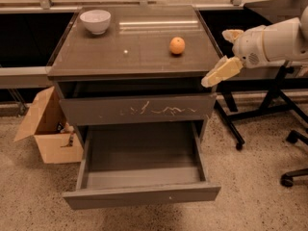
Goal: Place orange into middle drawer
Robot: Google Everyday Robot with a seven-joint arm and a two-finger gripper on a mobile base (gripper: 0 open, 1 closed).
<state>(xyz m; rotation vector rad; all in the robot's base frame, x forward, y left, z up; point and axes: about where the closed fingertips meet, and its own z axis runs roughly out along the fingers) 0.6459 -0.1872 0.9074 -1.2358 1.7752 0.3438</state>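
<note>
The orange sits on the cabinet top, toward its right side. The middle drawer, with a plain front and grey inner sides, is pulled out wide open below the scratched drawer front; nothing lies in it. My gripper hovers at the cabinet's right edge, to the right of the orange and a little nearer the front. Its pale yellow fingers are spread apart and hold nothing.
A white bowl stands at the back left of the cabinet top. An open cardboard box sits on the floor to the left. Black stand legs and a chair caster are on the right.
</note>
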